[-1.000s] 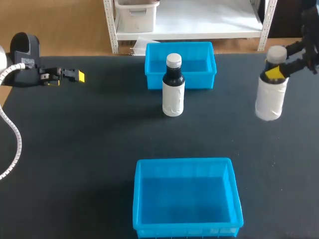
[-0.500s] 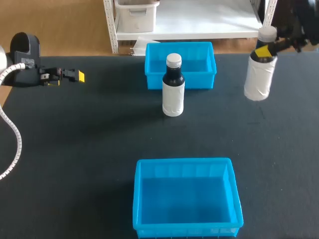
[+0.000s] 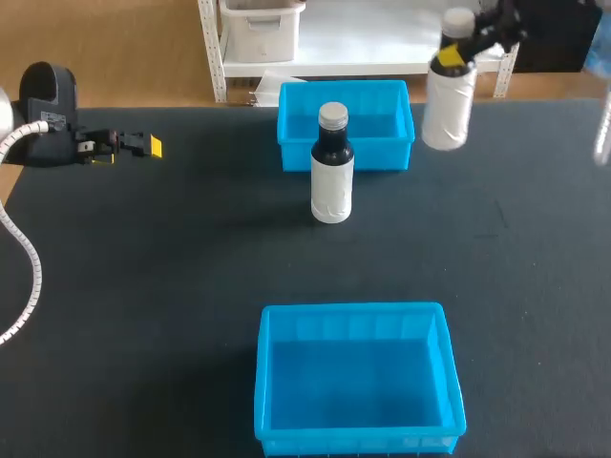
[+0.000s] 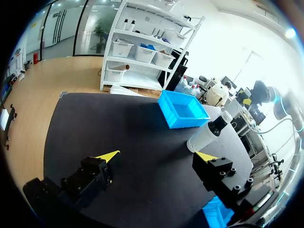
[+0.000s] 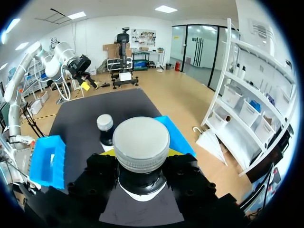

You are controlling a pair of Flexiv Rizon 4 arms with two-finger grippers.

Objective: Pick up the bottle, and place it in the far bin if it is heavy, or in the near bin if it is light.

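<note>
My right gripper is shut on the neck of a white-labelled bottle with a pale cap. The bottle hangs in the air just right of the far blue bin. In the right wrist view its cap fills the space between the fingers, with the far bin below and ahead. A second bottle, dark-necked with a white label, stands upright on the table in front of the far bin. The near blue bin sits at the table's front. My left gripper rests open at the far left, holding nothing.
The left arm's white cable loops along the table's left edge. The black tabletop stretches between the two bins. From the left wrist the standing bottle and the far bin lie ahead of the open gripper.
My right arm has carried the held bottle up, away and to the left, from the table's right side to beside the far bin. The left arm and the standing bottle have not moved.
</note>
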